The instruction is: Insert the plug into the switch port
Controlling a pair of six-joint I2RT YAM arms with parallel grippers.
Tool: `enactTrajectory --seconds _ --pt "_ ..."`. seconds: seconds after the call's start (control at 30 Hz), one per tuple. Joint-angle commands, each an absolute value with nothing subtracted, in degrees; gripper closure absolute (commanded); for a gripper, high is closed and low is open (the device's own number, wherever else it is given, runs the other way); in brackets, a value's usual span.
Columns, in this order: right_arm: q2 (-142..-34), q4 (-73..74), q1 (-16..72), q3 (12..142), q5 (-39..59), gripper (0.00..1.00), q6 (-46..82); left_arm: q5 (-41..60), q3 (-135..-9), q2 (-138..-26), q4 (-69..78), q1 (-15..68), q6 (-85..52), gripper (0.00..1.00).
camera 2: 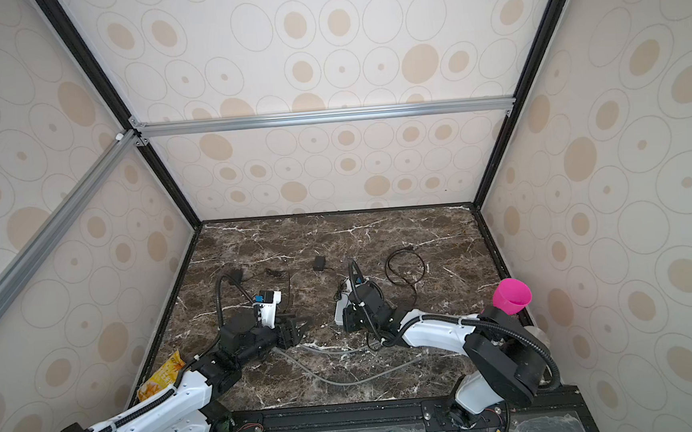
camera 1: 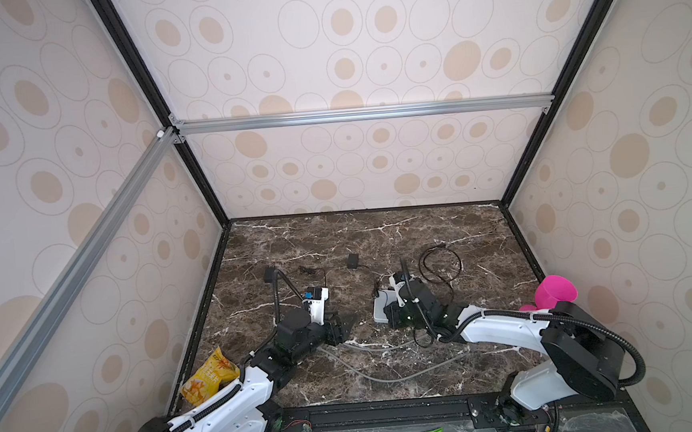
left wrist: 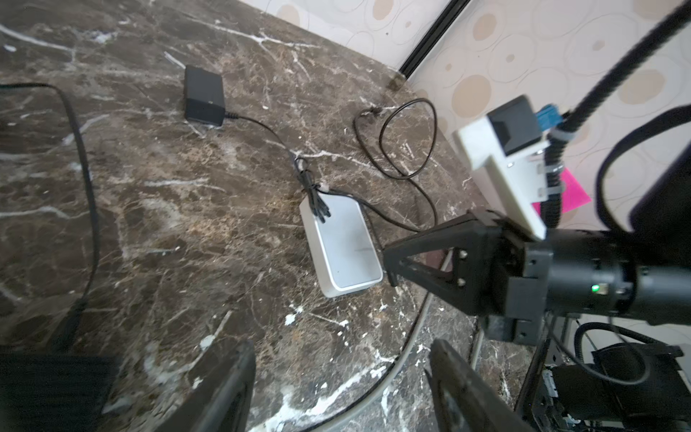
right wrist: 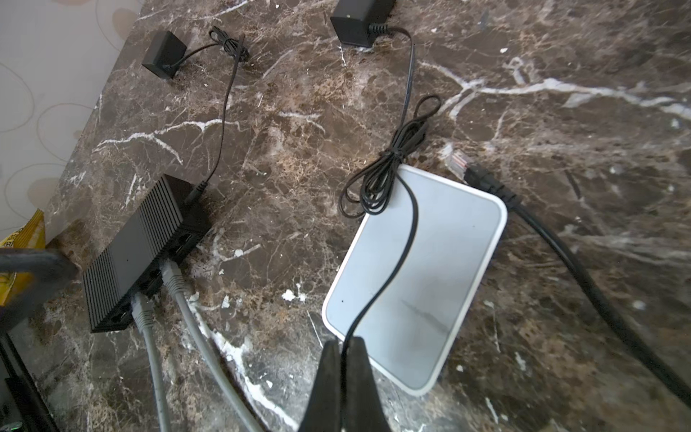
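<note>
Nearby — thin cord (right wrist: 414, 224) across white box (right wrist: 448, 269)

Both my arms share one build: glossy white shells on the long links of the left arm (camera 1: 224, 409) and right arm (camera 1: 504, 327), with matte black joint housings between. A black corrugated conduit (camera 1: 277, 301) runs along each, cinched with pale zip ties. Each wrist carries a white camera bracket (left wrist: 501, 175) with a blue connector (left wrist: 547, 118). The right gripper (right wrist: 344, 346) has black wedge fingers on a triangular frame with silver screws (left wrist: 463, 254). A green light (left wrist: 594, 288) glows behind it.
</note>
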State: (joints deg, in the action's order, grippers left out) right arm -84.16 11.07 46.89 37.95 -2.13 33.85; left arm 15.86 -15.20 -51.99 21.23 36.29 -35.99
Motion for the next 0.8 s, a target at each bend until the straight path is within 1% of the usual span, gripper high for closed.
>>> enactTrajectory --seconds 0.0,0.2,0.27,0.37,0.6,0.77 --pt "-82.19 19.30 46.41 36.49 -3.03 1.00 31.86 14.61 -14.08 -53.82 30.93 38.36 -38.90 0.27" --pt "-79.28 25.31 45.39 30.99 -4.00 1.00 31.61 14.17 -14.75 -59.57 36.10 41.66 -39.62 0.30" --pt "-79.41 27.06 44.86 29.87 -3.61 1.00 31.87 14.12 -14.12 -60.97 38.40 41.84 -39.82 0.34" --pt "-79.45 29.56 44.33 29.17 -1.48 1.00 32.19 14.85 -14.76 -62.37 38.49 42.08 -39.61 0.37" --pt "-79.20 34.77 44.22 27.46 0.80 1.00 31.79 15.38 -13.88 -64.56 40.03 42.63 -40.74 0.39" --pt "-81.40 38.18 44.01 27.52 3.32 1.00 32.16 16.52 -16.29 -68.61 39.17 42.66 -40.08 0.41"
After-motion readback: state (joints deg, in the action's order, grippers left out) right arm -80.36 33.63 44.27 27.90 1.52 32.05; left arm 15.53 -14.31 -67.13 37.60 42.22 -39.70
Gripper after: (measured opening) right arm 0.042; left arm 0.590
